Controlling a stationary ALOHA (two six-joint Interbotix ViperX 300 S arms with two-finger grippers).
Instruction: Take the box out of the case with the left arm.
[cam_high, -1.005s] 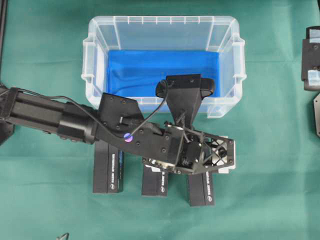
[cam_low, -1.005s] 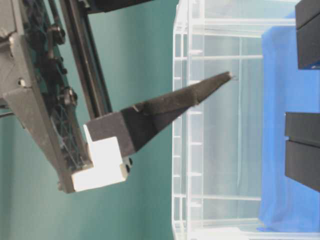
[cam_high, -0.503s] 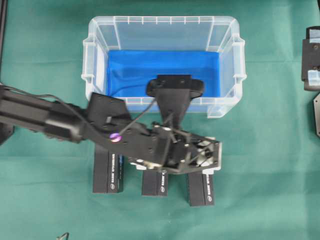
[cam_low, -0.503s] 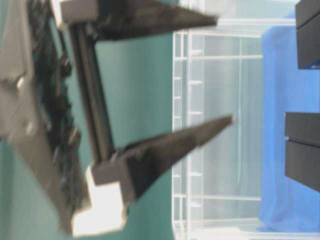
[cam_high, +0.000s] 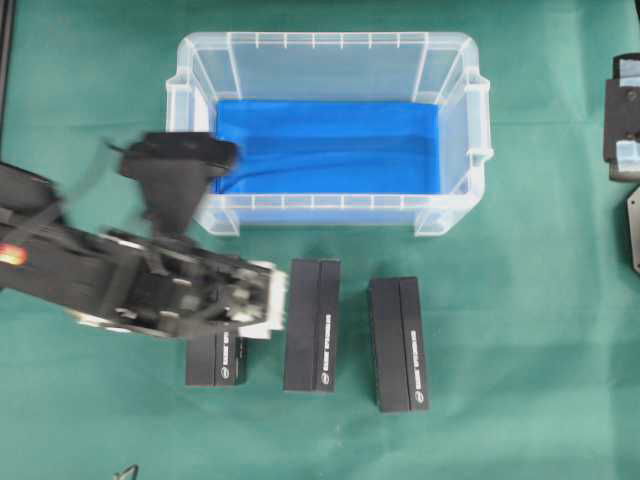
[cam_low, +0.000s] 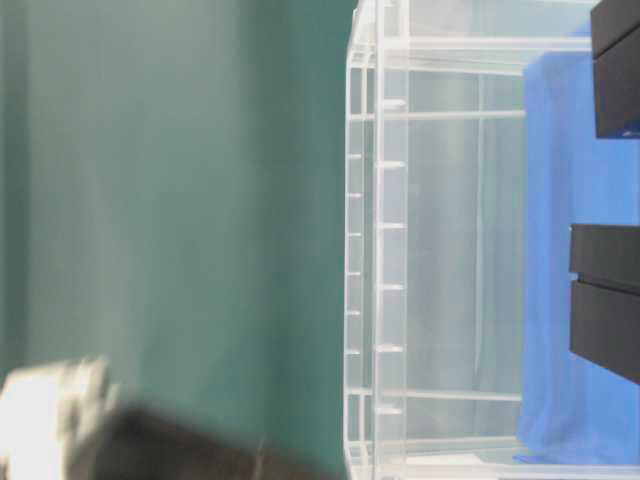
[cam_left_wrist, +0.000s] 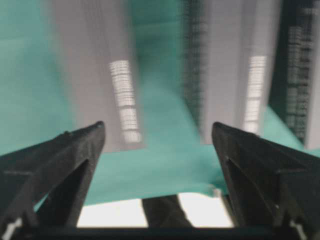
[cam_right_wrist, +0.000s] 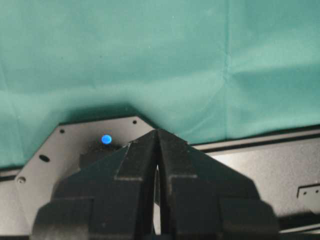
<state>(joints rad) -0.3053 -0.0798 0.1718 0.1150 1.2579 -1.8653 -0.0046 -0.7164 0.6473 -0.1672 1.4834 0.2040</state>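
The case (cam_high: 190, 100) is a clear bin lined with a blue sheet (cam_high: 330, 145), and nothing else shows inside it. Three black boxes lie on the green cloth in front of it: one on the left (cam_high: 214, 362), half under my arm, one in the middle (cam_high: 312, 325) and one on the right (cam_high: 398, 343). My left gripper (cam_high: 262, 305) is motion-blurred above the left box. In the left wrist view the left gripper (cam_left_wrist: 157, 132) stands open with only cloth between its fingers (cam_left_wrist: 75, 150) and blurred boxes (cam_left_wrist: 117, 75) beyond. My right gripper (cam_right_wrist: 158, 134) is shut and holds nothing.
The right arm's black parts with pale blue tape (cam_high: 625, 110) rest at the right edge of the table. In the table-level view the case wall (cam_low: 400, 250) fills the middle, with box ends (cam_low: 605, 300) at the right and a blurred gripper part (cam_low: 90, 430) at the bottom left.
My left arm has swung left, off the middle and right boxes, which now lie uncovered. Its jaws stayed open. It has nearly left the table-level view.
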